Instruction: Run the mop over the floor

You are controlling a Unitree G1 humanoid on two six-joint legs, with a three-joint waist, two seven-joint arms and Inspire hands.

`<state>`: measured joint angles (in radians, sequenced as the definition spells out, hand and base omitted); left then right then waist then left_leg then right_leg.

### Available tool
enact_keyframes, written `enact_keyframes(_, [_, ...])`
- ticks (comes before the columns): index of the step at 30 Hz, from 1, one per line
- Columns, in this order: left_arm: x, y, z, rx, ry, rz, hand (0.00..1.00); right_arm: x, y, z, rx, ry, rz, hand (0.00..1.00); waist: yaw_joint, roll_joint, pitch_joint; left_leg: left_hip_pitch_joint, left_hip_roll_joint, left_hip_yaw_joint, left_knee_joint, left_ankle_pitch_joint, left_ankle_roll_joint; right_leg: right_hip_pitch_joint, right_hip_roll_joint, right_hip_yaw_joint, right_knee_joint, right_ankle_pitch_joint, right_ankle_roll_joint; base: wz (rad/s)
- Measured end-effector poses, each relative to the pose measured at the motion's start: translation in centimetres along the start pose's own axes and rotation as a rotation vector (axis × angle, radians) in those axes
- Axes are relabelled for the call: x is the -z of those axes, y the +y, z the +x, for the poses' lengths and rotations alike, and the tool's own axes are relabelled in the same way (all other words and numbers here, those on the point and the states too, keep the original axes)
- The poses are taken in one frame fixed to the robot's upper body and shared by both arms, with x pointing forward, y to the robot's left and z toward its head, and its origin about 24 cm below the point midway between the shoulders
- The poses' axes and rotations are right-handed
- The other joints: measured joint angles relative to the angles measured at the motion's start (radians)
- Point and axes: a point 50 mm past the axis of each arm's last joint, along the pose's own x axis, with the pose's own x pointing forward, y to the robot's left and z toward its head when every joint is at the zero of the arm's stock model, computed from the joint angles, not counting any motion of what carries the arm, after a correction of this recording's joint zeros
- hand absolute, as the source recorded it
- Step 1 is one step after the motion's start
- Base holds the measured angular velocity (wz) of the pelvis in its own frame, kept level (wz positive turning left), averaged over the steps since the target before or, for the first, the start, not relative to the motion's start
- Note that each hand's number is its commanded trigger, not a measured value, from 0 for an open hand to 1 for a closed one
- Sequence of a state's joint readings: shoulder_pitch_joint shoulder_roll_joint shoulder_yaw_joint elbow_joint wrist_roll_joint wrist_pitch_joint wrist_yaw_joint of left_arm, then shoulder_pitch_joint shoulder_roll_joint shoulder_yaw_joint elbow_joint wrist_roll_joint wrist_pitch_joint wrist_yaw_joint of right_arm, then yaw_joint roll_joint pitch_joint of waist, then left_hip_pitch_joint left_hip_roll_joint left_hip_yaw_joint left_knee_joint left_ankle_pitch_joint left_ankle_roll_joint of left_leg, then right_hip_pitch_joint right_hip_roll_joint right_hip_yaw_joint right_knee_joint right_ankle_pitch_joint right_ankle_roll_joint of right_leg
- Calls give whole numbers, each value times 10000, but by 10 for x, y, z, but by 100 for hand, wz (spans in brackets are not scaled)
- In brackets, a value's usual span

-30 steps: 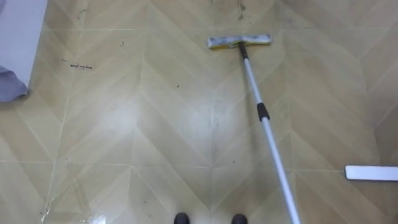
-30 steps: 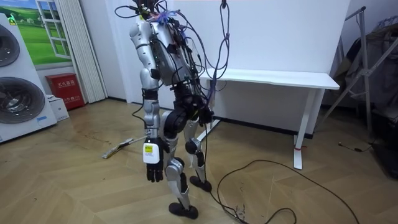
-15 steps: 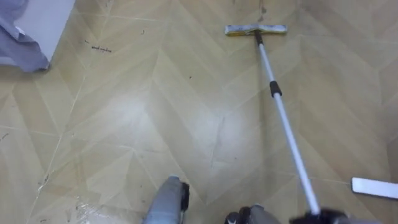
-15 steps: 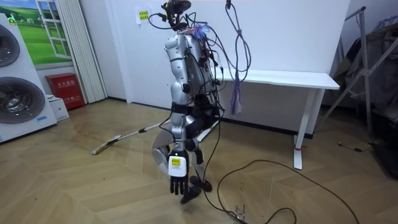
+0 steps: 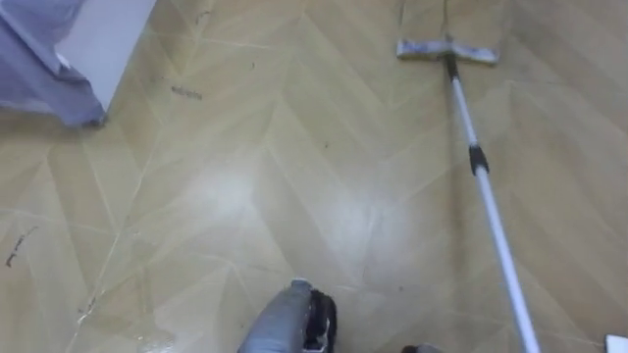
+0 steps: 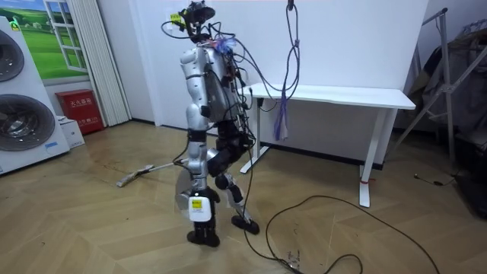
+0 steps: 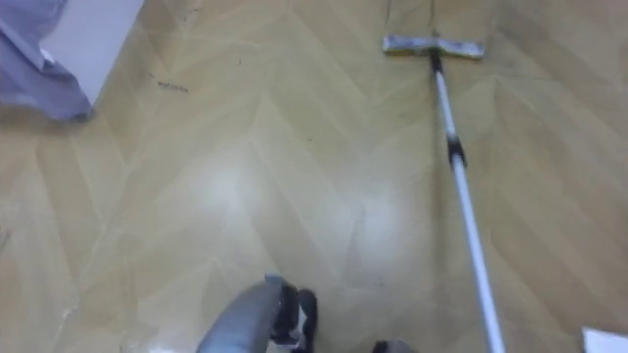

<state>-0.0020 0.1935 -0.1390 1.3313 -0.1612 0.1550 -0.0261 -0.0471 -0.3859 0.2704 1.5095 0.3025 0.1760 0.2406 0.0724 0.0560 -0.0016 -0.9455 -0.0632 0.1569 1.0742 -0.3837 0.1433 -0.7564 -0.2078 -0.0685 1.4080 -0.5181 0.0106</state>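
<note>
Standing by white table, mop resting on floor ahead, left hand hanging, finger state unclear

Mop pole lower end cut off at bottom edge.

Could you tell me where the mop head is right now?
In the left eye view the mop head lies on the floor at upper right, at the far end of its pole. In the room view it lies between robot and washing machines.
</note>
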Motion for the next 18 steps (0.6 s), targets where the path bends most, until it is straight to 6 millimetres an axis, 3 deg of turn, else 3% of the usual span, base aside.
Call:
enact_keyframes(1, [-1,-3,0,47,-59,8,0,19,9,4,-187,468,1,100,-155,132,0,296,-37,-6,274,-502,118,-490,201,530,1020,1372,63,11])
enact_keyframes(2, [-2,-5,0,50,-103,4,0,25,13,5,-279,592,12,100,-194,268,36,421,-23,-17,363,-721,162,-717,367,729,1436,1901,84,-28])
enact_keyframes(3, [-8,-5,0,10,-307,-7,0,27,24,8,-477,627,28,100,-314,338,44,535,-21,-20,415,-1008,286,-1386,600,980,2002,2095,160,-24])
enact_keyframes(5, [-18,-7,-1,5,-753,16,0,23,36,10,-652,403,50,100,-643,579,62,539,-15,-128,383,-1093,368,-2252,715,942,1881,1996,237,-3])
enact_keyframes(6, [-21,-9,-1,35,-879,37,0,22,40,11,-628,349,133,100,-705,768,71,553,-18,-165,327,-1164,432,-2554,709,921,1129,1841,348,-3])
enact_keyframes(7, [-20,-9,-1,41,-846,80,0,22,46,11,-653,336,270,100,-640,772,71,653,-43,-111,151,-1219,448,-2672,709,942,-136,1650,500,-10])
enact_keyframes(8, [-18,-9,-1,46,-793,95,0,22,48,12,-676,325,343,100,-610,767,70,722,-76,-107,26,-1228,440,-2674,705,915,-795,1558,503,-17])
enact_keyframes(10, [-9,-8,0,-14,-483,163,0,19,48,12,-599,266,473,100,-202,518,215,1254,-284,-343,-394,-1313,287,-2441,879,690,-3043,1368,293,-41])
enact_keyframes(11, [-5,-8,0,-66,-360,141,0,15,47,11,-547,247,431,100,-92,458,253,1403,-361,-584,-412,-1371,178,-2341,959,589,-3413,1389,181,-60])
enact_keyframes(12, [3,-6,0,-232,-70,99,0,1,45,9,-399,124,237,100,16,362,276,1626,-478,-989,-360,-1517,-39,-2069,1137,312,-3752,1454,-88,-25])
enact_keyframes(13, [5,-6,0,-321,92,92,0,-13,40,6,-216,12,179,100,5,281,297,1715,-558,-1218,-75,-1579,-258,-1831,1078,114,-3667,1202,-265,-4])
enact_keyframes(14, [4,-5,0,-357,76,11,0,-22,36,4,-68,-100,94,100,55,186,296,1665,-520,-1165,220,-1493,-422,-1766,1015,-7,-3534,1045,-358,11])
enact_keyframes(15, [0,-2,0,-490,-94,-126,0,-46,27,-4,208,-381,38,100,287,24,258,1332,-304,-977,1203,-984,-1188,-1701,1059,21,-3304,817,-510,-17])
enact_keyframes(16, [-2,1,-1,-634,-184,-392,0,-79,17,-15,543,-1030,-227,100,555,-249,281,912,18,-771,2276,-85,-1520,-1579,1210,72,-3136,718,-686,-35])
enact_keyframes(17, [-2,3,-1,-707,-209,-494,0,-96,13,-22,713,-1456,-385,100,705,-444,306,698,149,-737,2819,480,-1579,-1492,1286,86,-3069,650,-786,-46])
enact_keyframes(18, [-3,10,-2,-856,-338,-586,0,-132,8,-38,879,-2493,-587,100,903,-780,346,261,282,-748,3690,1899,-1606,-1267,1406,122,-2946,470,-919,-27])
